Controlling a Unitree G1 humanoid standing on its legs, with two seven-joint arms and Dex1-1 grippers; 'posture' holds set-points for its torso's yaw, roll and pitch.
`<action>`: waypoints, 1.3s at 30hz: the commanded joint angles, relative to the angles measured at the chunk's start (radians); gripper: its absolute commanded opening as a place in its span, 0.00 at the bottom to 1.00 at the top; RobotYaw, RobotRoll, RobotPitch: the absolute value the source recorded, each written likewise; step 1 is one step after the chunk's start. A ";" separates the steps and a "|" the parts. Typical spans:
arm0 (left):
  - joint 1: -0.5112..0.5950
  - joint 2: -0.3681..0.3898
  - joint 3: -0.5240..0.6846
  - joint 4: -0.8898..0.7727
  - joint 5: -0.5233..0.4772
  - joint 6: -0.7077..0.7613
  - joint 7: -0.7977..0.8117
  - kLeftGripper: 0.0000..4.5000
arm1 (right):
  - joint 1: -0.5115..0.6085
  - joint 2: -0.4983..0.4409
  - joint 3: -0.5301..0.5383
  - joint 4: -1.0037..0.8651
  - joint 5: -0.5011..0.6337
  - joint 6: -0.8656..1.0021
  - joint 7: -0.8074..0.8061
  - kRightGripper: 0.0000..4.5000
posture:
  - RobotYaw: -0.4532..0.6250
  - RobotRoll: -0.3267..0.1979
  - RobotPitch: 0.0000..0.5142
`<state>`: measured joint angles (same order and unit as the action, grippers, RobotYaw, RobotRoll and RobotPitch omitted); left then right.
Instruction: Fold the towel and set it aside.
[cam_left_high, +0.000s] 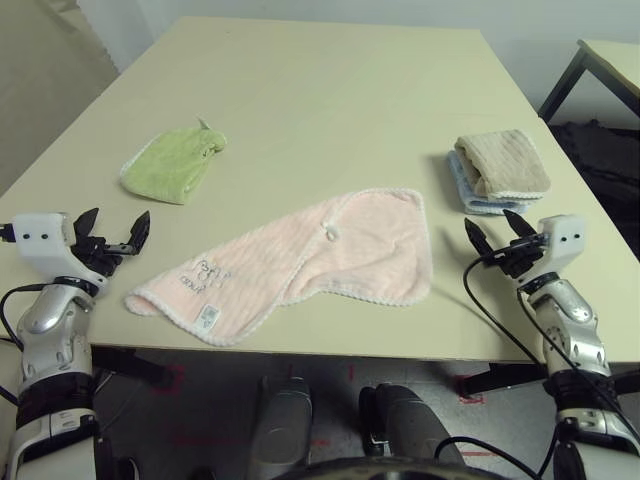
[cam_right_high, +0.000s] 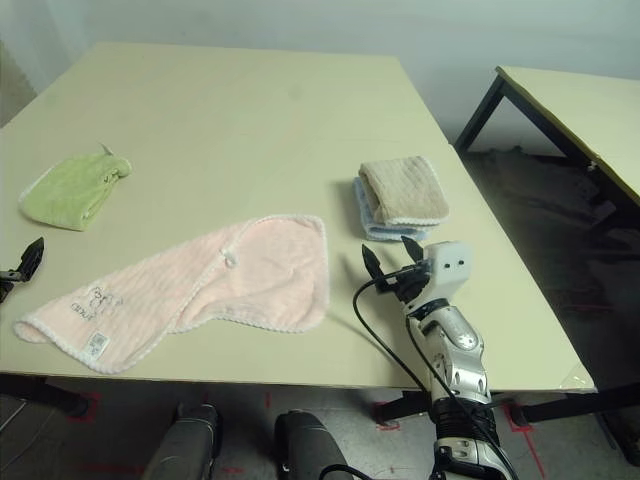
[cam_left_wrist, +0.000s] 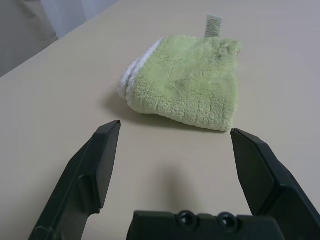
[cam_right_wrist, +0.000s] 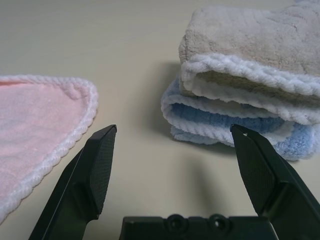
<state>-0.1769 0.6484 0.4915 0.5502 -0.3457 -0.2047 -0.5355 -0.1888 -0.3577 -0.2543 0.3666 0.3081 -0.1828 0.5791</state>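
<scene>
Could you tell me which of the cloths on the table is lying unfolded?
The pink towel; the green cloth and the stacked beige and blue towels are folded.

Left pincer (cam_left_high: 113, 232) and right pincer (cam_left_high: 494, 232) both spread wide, empty, low at the near corners.

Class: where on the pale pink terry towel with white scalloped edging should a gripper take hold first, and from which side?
Probably the rounded far corner of the pale pink terry towel, beside the right gripper, which is open. That edge lies flat and free on the table, clear of the beige and blue folded towels. Approach from the robot's right.
</scene>
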 joint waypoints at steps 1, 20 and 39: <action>0.003 0.001 -0.006 0.014 0.000 -0.008 -0.024 1.00 | 0.009 -0.005 0.000 0.008 0.006 0.015 0.007 1.00 | 0.54 0.62 0.20; 0.186 0.214 -0.155 -0.325 -0.195 0.198 -0.821 1.00 | -0.283 -0.053 0.133 0.152 -0.054 0.072 0.164 1.00 | 0.55 0.62 0.19; 0.177 0.279 -0.159 -0.386 -0.153 0.181 -0.856 1.00 | -0.690 -0.027 0.333 0.603 -0.252 0.315 0.290 1.00 | 0.56 0.62 0.19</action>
<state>-0.0129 0.9271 0.3329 0.1904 -0.5078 -0.0245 -1.3894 -0.8660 -0.3880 0.0655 0.9475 0.0775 0.1147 0.8816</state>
